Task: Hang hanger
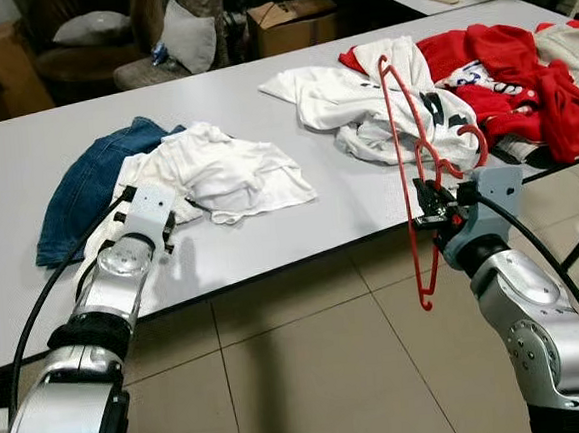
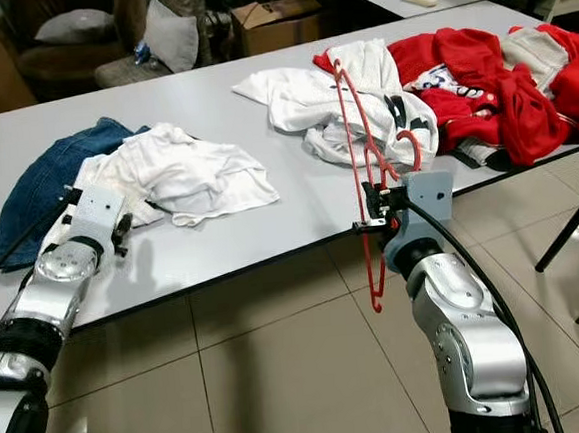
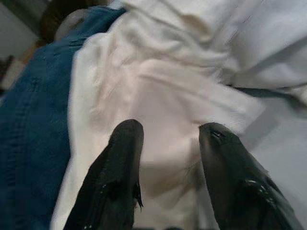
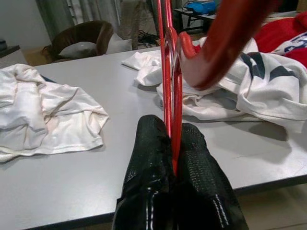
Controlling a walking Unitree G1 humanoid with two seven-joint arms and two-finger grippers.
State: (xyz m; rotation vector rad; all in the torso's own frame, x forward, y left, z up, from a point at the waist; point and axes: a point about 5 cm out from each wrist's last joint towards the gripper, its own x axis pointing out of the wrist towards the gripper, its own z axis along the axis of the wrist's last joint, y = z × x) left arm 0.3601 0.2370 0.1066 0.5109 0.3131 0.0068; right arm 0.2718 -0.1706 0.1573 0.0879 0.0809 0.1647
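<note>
Right tool (image 1: 439,208) pinching red hanger (image 1: 408,157), lifted beside the surface (image 1: 270,218); left tool (image 3: 168,143) spread over white shirt (image 1: 216,172). Hanging not yet done.

Even, soft indoor light falls on the grey worktop (image 1: 261,108), which shows only a faint sheen and short, pale shadows under the heaped clothes; the far room behind it is dim, and both head views are fairly sharp. The left wrist view is smeared, perhaps by motion, with the white cloth (image 3: 158,91) washed out; in the right wrist view the red hanger (image 4: 225,38) looms close and out of focus.
</note>
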